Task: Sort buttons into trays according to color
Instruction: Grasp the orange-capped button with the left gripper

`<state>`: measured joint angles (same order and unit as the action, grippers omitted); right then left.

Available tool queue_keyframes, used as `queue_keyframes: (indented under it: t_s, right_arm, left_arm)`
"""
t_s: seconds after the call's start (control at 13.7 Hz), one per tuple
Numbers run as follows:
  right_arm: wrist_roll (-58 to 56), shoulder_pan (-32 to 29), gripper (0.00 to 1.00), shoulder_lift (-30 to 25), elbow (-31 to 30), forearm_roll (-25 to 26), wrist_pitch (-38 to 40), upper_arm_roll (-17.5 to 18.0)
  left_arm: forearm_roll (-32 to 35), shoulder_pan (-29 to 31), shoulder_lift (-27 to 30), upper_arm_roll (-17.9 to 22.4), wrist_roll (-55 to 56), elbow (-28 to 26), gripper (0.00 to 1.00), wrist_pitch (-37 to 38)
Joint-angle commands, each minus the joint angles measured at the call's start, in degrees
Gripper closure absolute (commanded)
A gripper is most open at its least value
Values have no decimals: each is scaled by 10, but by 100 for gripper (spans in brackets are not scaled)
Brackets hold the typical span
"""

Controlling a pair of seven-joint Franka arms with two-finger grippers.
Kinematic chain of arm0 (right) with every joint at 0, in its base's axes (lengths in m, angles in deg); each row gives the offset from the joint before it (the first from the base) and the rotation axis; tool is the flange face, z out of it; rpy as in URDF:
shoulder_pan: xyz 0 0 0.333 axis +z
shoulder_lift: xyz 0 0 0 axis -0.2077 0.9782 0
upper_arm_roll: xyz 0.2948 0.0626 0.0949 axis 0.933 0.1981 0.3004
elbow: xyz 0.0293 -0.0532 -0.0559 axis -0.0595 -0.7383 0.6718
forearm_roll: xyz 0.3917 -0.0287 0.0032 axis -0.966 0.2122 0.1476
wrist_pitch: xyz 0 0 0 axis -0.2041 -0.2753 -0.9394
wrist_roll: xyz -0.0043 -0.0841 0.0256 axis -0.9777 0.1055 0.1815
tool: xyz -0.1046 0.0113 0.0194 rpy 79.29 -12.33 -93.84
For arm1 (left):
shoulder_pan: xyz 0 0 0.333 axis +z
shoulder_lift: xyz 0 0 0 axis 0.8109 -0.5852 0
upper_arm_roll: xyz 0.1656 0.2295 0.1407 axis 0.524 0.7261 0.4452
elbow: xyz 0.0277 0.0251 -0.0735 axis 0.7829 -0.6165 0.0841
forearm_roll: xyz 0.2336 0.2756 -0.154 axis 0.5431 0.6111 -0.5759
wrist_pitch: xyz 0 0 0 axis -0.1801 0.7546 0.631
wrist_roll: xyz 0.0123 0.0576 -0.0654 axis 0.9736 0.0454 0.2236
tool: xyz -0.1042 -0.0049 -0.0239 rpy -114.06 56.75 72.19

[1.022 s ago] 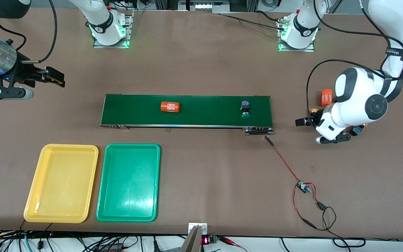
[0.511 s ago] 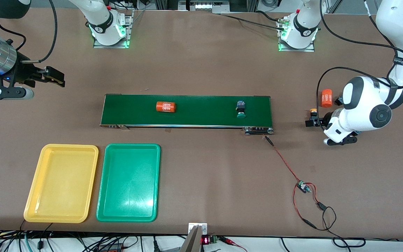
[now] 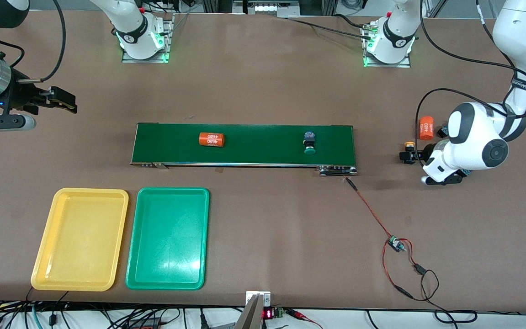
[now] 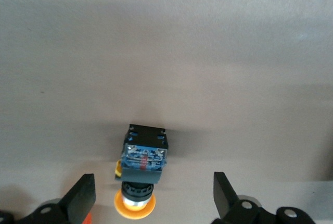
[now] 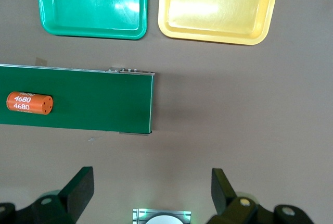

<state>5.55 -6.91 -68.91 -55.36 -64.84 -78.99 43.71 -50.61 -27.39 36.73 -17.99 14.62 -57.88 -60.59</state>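
Left wrist view, left hand (image 4: 151, 200) wide open, empty, yellow-orange button (image 4: 141, 174) between fingers (image 4: 83, 198).

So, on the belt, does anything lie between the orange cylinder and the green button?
No. In the front view, only bare belt lies between the orange cylinder and the green button.

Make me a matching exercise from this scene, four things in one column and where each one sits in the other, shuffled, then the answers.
Things:
1. green button
2. yellow button
3. yellow tray
4. left pincer

Places:
A. beside the green tray, at the right arm's end of the table
B. on the conveyor belt
C. open over the yellow button
D. on the table off the belt's end, toward the left arm's end

Pairs: 1-B, 2-D, 3-A, 4-C
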Motion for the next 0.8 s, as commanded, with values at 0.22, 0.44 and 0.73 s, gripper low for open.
queue_keyframes:
  t_s: [0.22, 0.44, 0.73]
  right_arm:
    - [-30, -13, 0, 3, 3, -9, 10, 1]
    - [-52, -12, 0, -4, -4, -14, 48, 1]
    - [-50, -9, 0, -130, -154, -17, -30, 2]
  left_arm:
    - [12, 19, 6, -5, -84, -42, 0, -57]
    - [12, 20, 1, -4, -122, -46, 2, -59]
    - [12, 20, 4, 0, -147, -89, 67, -121]
